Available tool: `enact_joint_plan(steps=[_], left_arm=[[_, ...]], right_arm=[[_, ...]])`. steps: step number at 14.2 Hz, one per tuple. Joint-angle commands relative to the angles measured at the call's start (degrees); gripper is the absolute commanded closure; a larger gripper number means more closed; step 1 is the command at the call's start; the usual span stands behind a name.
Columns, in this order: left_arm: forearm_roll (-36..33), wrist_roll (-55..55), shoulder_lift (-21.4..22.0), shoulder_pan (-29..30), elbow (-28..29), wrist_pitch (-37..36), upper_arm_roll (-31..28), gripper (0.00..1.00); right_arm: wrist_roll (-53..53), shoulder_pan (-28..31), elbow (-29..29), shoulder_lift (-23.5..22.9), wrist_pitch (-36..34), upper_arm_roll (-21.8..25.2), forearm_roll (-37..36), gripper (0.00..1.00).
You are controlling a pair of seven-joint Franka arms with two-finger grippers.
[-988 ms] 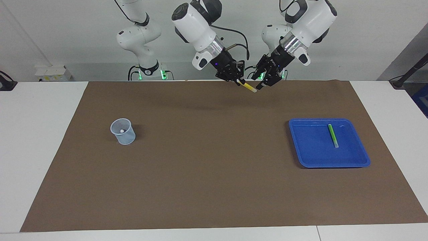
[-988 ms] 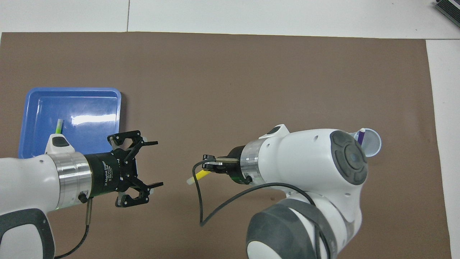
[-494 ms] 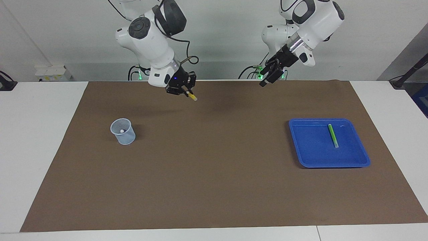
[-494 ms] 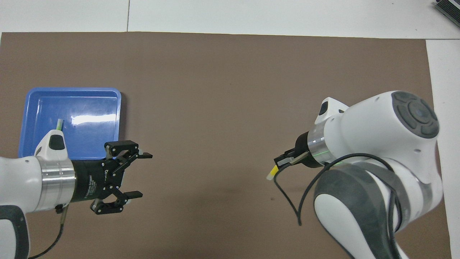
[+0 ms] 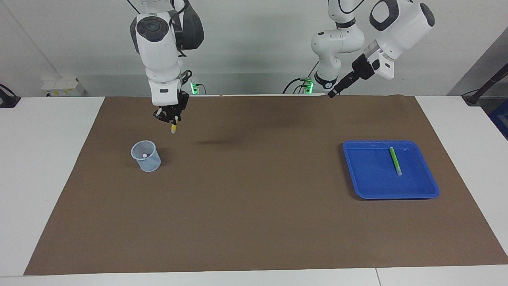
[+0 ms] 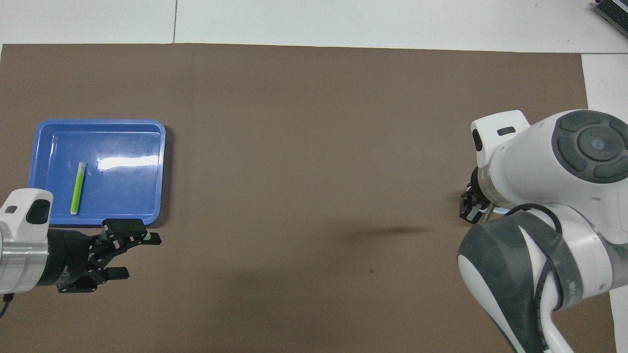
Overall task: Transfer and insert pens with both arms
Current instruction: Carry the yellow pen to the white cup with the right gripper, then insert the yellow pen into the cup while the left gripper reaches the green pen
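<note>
right pincer (image 5: 171, 120) clenched on the yellow pen (image 5: 173, 128), pen hanging near-vertical with its pale end down, over the brown mat (image 5: 254, 222) just beside the clear cup (image 5: 146, 156), on the side nearer the robots. pen not in the cup. a white-tipped pen (image 5: 145, 154) stood inside the cup. left pincer (image 6: 132, 255) released, fingers (image 6: 149, 238) spread wide, holding nothing, raised over the mat near the blue tray (image 6: 162, 147). green pen (image 6: 77, 188) lay flat in the tray, toward the left arm's end of the counter (image 5: 51, 167).
</note>
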State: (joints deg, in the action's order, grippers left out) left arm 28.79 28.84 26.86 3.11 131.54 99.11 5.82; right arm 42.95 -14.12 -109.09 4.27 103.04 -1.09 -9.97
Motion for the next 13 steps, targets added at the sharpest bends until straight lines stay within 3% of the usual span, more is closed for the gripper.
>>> enact_joint_plan(steps=[1, 3, 8, 13], left_arm=[[-4.2, -13.6, 1.7, 3.5, 1.4, -1.7, 0.3, 0.00], [-8.7, -23.8, 1.3, 5.0, 1.4, -1.2, 0.3, 0.00], [-16.6, -38.7, -0.2, 6.7, 0.6, 1.1, 0.2, 0.00], [-18.1, -43.8, -1.3, 7.0, -0.5, 3.4, 0.2, 0.00]], right_arm=[[12.3, 4.8, -2.3, 0.5, 7.3, -0.7, -2.9, 1.00], [15.4, 7.1, -5.2, 0.7, 11.9, -0.6, -2.3, 1.00], [14.5, 8.8, -9.8, 1.3, 14.4, -0.6, 0.5, 1.00], [14.5, 11.1, -13.1, 2.1, 15.6, -0.6, 1.1, 1.00]])
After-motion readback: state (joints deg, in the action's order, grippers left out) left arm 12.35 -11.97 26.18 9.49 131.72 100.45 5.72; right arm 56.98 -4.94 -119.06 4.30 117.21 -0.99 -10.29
